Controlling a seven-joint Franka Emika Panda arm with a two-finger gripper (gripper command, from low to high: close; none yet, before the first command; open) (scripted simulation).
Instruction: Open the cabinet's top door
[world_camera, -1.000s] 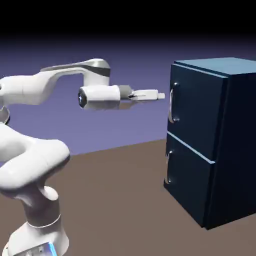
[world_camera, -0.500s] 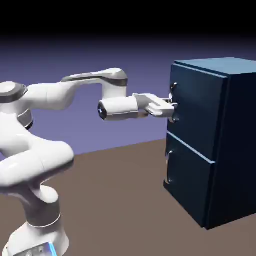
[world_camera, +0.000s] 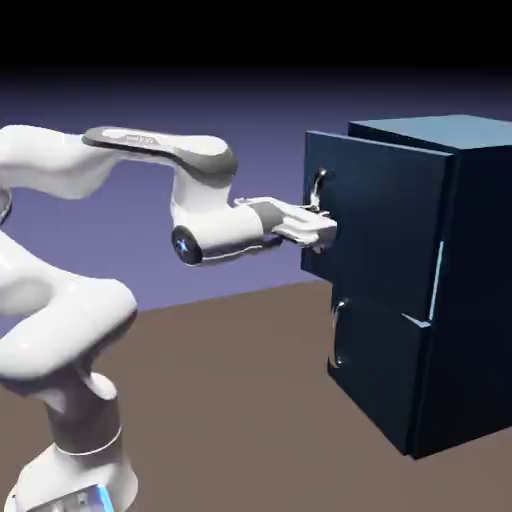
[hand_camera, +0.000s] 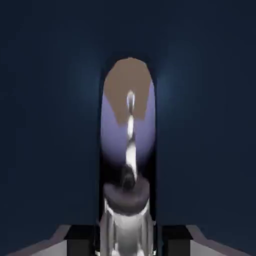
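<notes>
Visibly, the navy top door (world_camera: 385, 220) hangs ajar, its silver handle (world_camera: 319, 183) between the narrowed fingers (world_camera: 325, 232).

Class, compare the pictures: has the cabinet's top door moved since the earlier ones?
Yes: the top door has swung outward, its handle side now standing out past the bottom door toward the exterior view's left.

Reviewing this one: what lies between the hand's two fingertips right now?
The top door's curved silver handle; the hand view shows it between the fingertips.
</notes>
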